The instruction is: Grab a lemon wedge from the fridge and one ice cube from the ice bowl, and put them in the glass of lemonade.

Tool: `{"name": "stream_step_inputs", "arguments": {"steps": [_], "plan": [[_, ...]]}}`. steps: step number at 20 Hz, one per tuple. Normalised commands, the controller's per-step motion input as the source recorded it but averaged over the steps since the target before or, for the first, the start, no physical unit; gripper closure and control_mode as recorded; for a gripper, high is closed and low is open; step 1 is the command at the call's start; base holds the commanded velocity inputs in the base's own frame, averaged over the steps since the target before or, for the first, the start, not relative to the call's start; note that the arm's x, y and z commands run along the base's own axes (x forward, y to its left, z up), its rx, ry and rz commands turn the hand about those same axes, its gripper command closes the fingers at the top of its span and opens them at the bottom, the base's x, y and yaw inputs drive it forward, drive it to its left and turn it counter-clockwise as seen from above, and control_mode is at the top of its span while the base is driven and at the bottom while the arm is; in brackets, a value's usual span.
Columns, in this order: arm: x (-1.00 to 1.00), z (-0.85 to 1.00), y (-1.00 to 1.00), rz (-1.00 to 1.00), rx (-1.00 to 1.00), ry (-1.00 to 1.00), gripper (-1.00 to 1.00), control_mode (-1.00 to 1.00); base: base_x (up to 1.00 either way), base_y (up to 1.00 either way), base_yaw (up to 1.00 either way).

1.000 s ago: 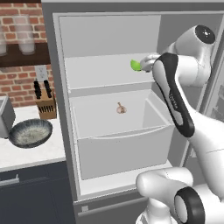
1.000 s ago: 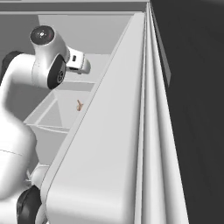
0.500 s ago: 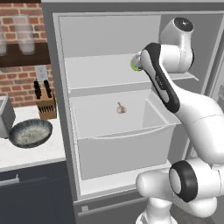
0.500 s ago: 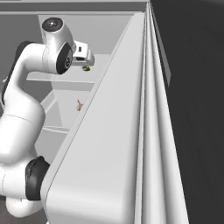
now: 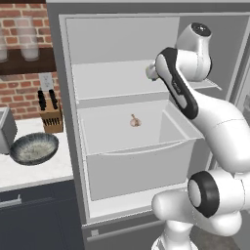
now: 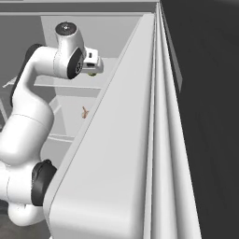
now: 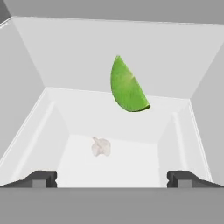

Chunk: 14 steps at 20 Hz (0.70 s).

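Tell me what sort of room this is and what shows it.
A rendered home kitchen, most likely: an open fridge with pale shelves and drawer, a counter holding a knife block and the ice bowl, and a brick wall behind.

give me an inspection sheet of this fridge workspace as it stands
surface: pale shelf and open drawer inside the fridge.
job's things: green lemon wedge on the shelf above the drawer, ahead of the pincer, not touched; ice bowl on the counter left of the fridge.
clutter: garlic-like bulb in the drawer; knife block behind the bowl; frosted glasses on a wall shelf.
grippers: pincer open, fingertips wide apart, empty.
cables: nothing seen.
surroundings: brick wall, fridge door open at the right.
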Motion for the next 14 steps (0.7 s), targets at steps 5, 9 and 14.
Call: {"name": "stream_step_inputs", "arguments": {"steps": [5, 9, 14], "plan": [[0.05, 0.0, 0.0, 0.06, 0.0, 0.0, -1.0, -1.0, 0.0, 0.0, 0.0], [0.07, 0.01, 0.0, 0.05, 0.0, 0.0, -1.0, -1.0, 0.0, 0.0, 0.0], [0.21, 0.0, -0.13, 0.05, 0.0, 0.0, -1.0, -1.0, 0.0, 0.0, 0.0]]}}
